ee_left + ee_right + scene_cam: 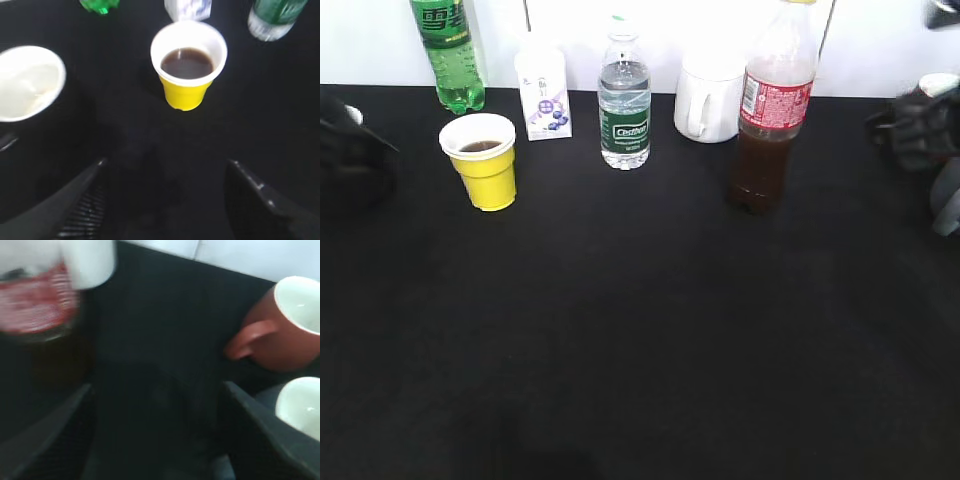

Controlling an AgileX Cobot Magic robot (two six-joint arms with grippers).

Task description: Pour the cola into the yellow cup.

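The cola [772,110], a tall clear bottle with a red label and dark liquid in its lower half, stands upright right of centre; it shows blurred at the upper left of the right wrist view [37,305]. The yellow cup [484,162] stands at the left with dark liquid in it, also seen from above in the left wrist view [188,70]. My left gripper [165,172] is open and empty, a little way short of the cup. My right gripper [157,395] is open and empty, to the right of the cola and apart from it.
A green soda bottle [447,50], a small white carton [544,90], a water bottle with green label [624,100] and a white mug [708,100] stand along the back. A red mug [282,327] and a grey-blue mug [300,407] are at the right, a black cup [25,82] at the left.
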